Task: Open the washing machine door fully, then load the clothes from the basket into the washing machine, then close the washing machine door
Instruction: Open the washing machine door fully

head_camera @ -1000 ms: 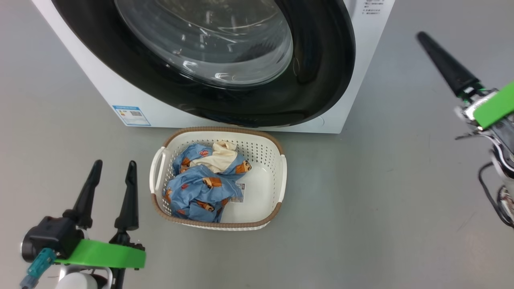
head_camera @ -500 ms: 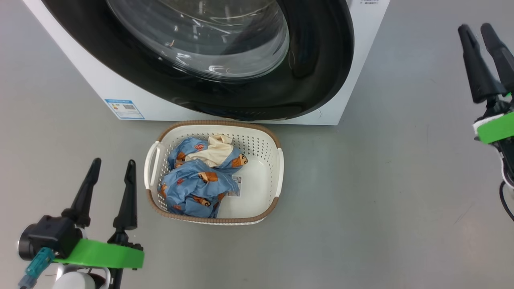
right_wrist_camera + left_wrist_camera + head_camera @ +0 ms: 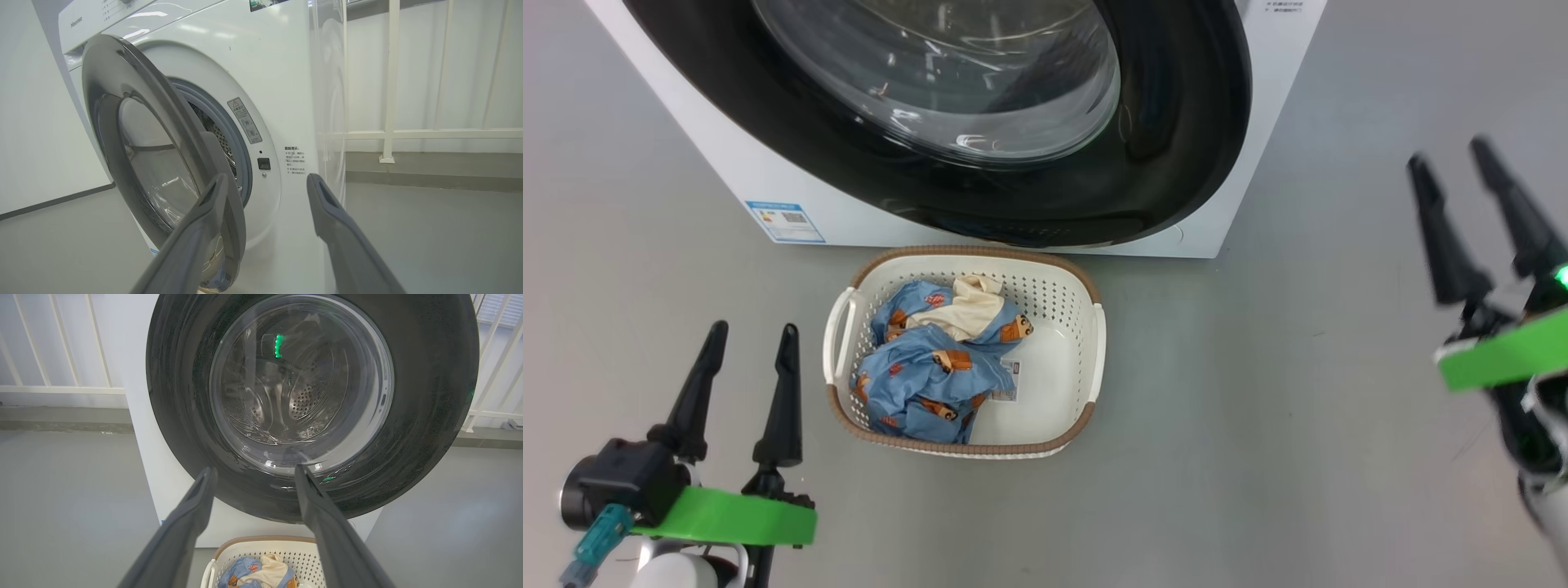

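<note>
Right gripper (image 3: 1448,155) has dropped from the top right of the head view to mid right. It's blurred, so likely mid-move. Fingers are spread, nothing held, well clear of the machine. The frame shifted slightly too, so part of that is the camera. Nothing else has moved.

Washing machine (image 3: 261,73): right wrist view has it side-on.
Washing machine door (image 3: 163,134): ajar, not fully open. Step one isn't done, and my guess is the right arm is lining up to swing it wider.
Basket (image 3: 1054,367): on the floor just in front of the machine, door rim overhanging its far edge.
Clothes (image 3: 931,376): all bunched in the basket's left half, none loaded.
Left gripper (image 3: 754,328): parked left of the basket, fingers apart, empty.

View differences: only the right wrist view shows the gap, with drum (image 3: 218,134) and gasket (image 3: 241,155) exposed. From the head view the door angle is hard to read. Left wrist view looks square at the door glass.
</note>
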